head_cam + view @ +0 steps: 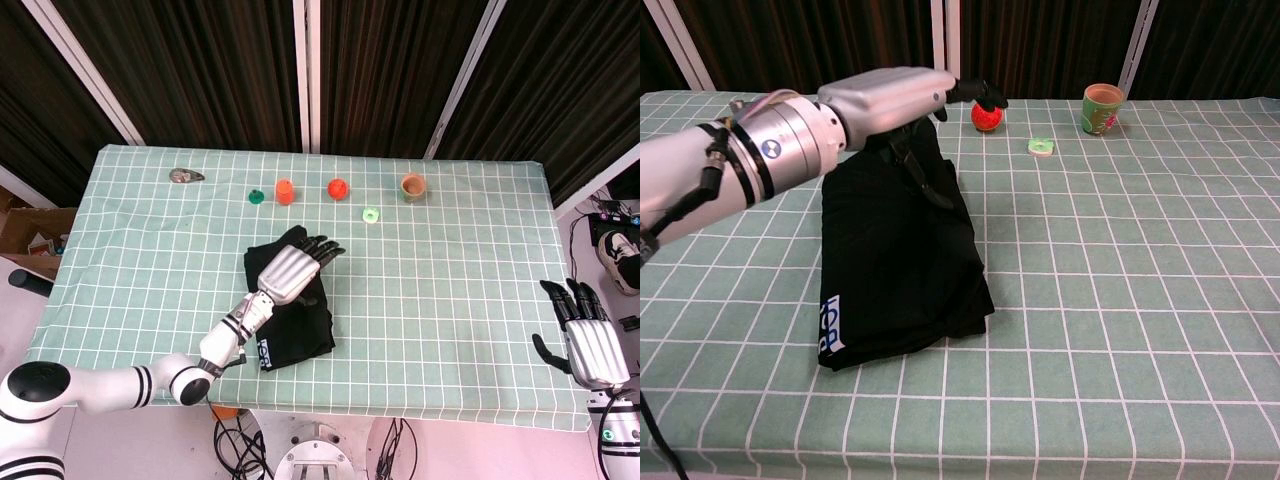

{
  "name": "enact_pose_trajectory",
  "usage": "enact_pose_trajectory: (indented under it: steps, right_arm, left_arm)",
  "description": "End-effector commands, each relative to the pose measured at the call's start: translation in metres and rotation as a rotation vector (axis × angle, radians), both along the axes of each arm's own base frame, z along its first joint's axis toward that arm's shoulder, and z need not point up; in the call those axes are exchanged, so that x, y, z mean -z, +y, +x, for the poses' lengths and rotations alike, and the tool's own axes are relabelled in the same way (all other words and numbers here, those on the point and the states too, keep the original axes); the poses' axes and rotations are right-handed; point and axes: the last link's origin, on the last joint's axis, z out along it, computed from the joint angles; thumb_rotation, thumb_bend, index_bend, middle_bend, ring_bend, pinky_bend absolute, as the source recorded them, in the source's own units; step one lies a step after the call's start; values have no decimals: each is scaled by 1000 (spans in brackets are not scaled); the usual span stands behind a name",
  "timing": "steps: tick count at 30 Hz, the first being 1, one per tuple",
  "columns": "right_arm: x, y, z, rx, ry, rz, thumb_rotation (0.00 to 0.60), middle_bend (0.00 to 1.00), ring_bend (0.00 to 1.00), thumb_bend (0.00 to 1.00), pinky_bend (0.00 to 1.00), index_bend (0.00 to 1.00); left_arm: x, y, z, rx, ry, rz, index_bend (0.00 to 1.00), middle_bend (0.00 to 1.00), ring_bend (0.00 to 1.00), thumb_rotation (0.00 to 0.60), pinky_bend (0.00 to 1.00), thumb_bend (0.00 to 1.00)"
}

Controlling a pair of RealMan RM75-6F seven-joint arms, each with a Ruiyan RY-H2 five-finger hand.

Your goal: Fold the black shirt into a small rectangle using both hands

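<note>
since the black shirt (290, 315) lies folded at centre frame, my left hand (290, 268) hovers over it, fingers spread and empty, while my right hand (590, 345) waits open, lower right.

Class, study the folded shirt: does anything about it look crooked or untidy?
Yes. The black shirt lies askew to the tablecloth's grid, its right edge bulges unevenly, and a white label shows at its near left corner.
</note>
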Motion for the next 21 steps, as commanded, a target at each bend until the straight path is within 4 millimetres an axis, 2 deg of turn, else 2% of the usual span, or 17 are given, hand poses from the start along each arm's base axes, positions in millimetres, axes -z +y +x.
enact_pose_trajectory:
  steps: [1, 5, 10, 14, 16, 21]
  right_arm:
    - [0, 0, -1, 3, -1, 0, 600, 154, 0, 293, 0, 96]
    - [3, -1, -1, 2, -4, 9, 600, 150, 0, 294, 0, 96]
    - [7, -2, 0, -6, -5, 19, 600, 149, 0, 294, 0, 96]
    - [6, -3, 0, -2, -6, 12, 600, 149, 0, 293, 0, 96]
    - [5, -2, -1, 3, -6, 10, 600, 149, 0, 293, 0, 96]
    - [6, 0, -3, 11, -7, 13, 600, 149, 0, 294, 0, 96]
  left_arm:
    - [-28, -13, -15, -39, -109, 6, 123, 136, 95, 600, 224, 96]
    - [-32, -18, -36, -83, -72, -13, 152, 174, 96, 600, 217, 159]
    - [-13, -10, -45, -133, 3, -92, 151, 190, 96, 590, 196, 322]
    - [5, 0, -44, -177, 12, -150, 147, 202, 96, 472, 179, 453]
    - [15, 4, -44, -192, 32, -177, 145, 210, 96, 444, 176, 479]
    - [34, 14, -48, -257, 65, -227, 128, 223, 96, 315, 170, 549]
